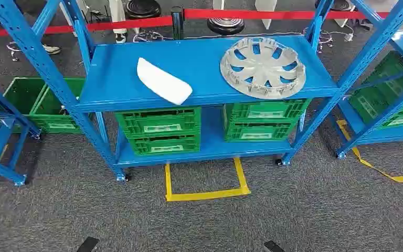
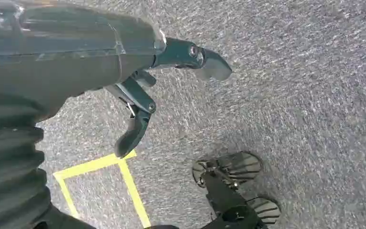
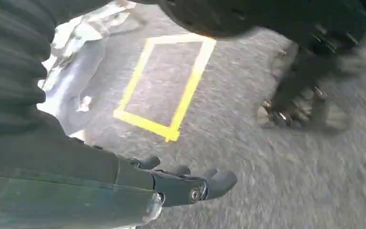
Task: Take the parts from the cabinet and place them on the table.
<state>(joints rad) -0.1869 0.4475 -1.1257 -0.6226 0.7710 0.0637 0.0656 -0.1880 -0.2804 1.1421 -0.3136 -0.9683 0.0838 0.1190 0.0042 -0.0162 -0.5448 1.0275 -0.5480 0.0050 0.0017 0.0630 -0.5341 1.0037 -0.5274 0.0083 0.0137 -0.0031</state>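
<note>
Both my arms hang at my sides over grey carpet. My left hand (image 2: 143, 90) holds nothing, its fingers apart and loosely curled. My right hand (image 3: 181, 183) is empty too; its fingers lie straight and close together, not closed on anything. I judge they hang low because I'm not yet within reach of the rack.

Ahead on the floor is a yellow tape box (image 1: 205, 182), probably my standing mark, right at the foot of the blue rack (image 1: 110, 84). Green crates (image 1: 158, 129) sit on its lower shelf, out of the way of the work.

The parts lie on the top shelf, well apart, so each can be taken alone. The white cover (image 1: 162, 81) is a smooth, elongated curved shell, lying at a slant toward the left. The wheel cover (image 1: 263, 67) is a silver-grey disc with spoke-shaped cut-outs and a notched rim, lying flat on the right, its edge close to the shelf front
</note>
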